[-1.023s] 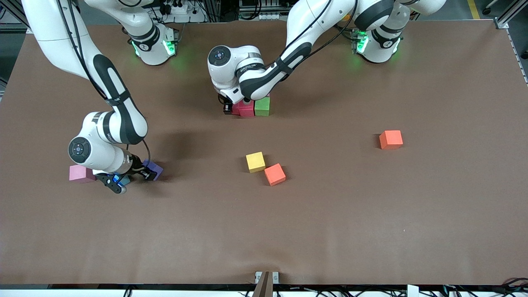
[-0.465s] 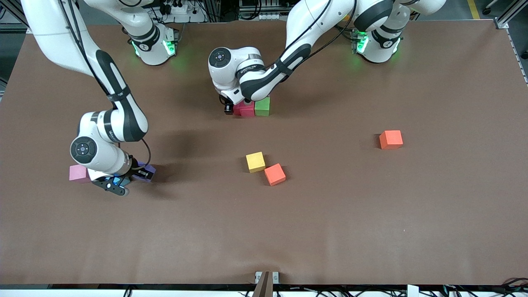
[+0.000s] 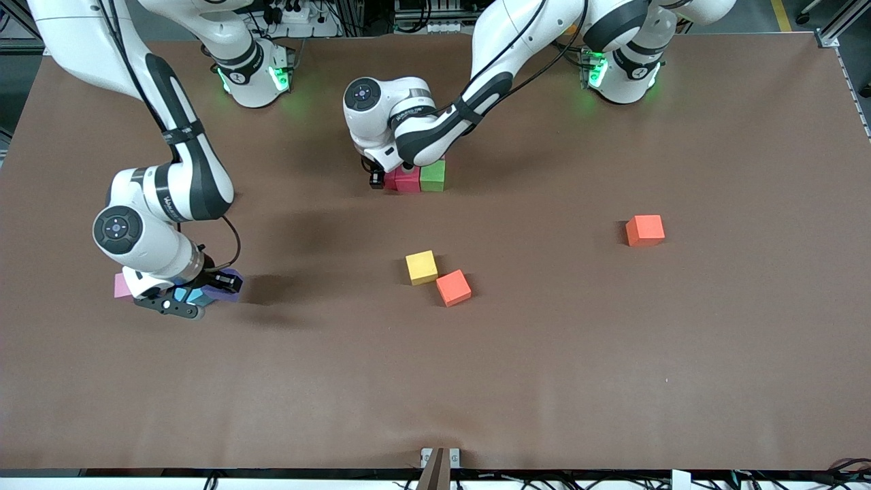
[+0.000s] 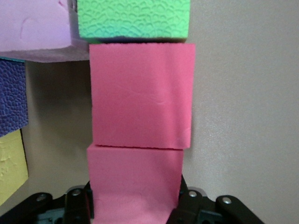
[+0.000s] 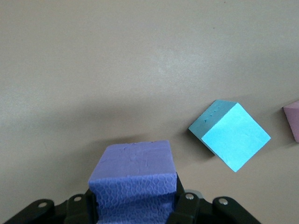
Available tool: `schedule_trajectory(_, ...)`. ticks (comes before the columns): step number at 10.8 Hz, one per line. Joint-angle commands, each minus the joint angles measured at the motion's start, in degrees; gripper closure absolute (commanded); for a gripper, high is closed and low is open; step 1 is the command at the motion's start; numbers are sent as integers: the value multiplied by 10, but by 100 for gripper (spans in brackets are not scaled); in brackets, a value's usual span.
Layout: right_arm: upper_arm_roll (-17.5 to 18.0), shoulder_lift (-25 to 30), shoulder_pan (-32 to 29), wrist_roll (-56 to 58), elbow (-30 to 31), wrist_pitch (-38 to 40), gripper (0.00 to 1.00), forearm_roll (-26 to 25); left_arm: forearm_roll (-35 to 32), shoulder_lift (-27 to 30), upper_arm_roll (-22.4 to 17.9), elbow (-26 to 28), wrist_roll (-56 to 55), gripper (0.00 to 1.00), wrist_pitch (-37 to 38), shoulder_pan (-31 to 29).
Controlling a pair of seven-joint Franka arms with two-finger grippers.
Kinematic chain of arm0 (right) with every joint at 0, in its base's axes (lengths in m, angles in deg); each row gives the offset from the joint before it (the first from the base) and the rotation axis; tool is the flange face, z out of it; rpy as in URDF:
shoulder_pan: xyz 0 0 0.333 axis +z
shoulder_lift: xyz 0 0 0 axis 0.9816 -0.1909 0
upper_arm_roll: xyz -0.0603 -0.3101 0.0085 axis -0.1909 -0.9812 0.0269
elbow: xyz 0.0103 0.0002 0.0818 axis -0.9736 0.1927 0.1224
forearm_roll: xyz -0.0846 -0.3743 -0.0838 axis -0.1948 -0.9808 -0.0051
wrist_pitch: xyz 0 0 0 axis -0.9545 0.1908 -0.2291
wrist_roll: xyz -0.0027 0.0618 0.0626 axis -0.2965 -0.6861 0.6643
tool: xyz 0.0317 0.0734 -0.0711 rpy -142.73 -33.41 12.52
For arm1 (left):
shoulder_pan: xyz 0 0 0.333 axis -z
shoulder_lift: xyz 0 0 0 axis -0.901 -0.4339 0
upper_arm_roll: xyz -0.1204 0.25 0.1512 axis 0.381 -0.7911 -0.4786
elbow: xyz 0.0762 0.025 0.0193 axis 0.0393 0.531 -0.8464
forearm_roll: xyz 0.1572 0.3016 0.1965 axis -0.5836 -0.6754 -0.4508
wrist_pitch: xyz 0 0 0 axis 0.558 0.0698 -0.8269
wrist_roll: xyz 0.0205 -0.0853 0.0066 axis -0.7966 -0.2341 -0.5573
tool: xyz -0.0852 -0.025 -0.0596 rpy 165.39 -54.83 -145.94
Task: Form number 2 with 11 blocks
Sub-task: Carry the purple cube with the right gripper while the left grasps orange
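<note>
We find the right tool raised over the bench toward the right arm's end, its fingers closed on a purple block that it carries clear of the surface. Under it on the bench lies a light blue block, turned corner-on, with the edge of a pale pink block just beside it; neither touches the purple one. The left tool is down at the partly built number 2 near the robots' bases, its fingers clamped on a pink block whose edge meets a second pink block flush (the seam between them is tight). A green block stands next in that same row, edge to edge. In the left wrist view, other cubes sit beside this row across a narrow gap: a lilac block, a dark blue-purple block and a yellow-toned block. Mid-bench, a yellow block and an orange block touch at a corner, well apart from the figure. Another orange block lies alone toward the left arm's end. The broad strip of bench nearest the front camera carries no blocks and leaves free room for travel.
</note>
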Motion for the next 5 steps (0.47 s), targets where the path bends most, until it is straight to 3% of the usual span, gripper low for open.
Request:
schedule_trajectory(1,1,17,8,2,10,2,60,3,-15,0,-3,-6,-127,7,1,13)
schedule_trajectory(2,1,23,16,2,10,2,60,4,-15,0,-3,-6,-128,0,2,13)
schedule_trajectory(5,2,32,21,2,11,2,59,5,-12,7,-2,-6,-127,0,18,11)
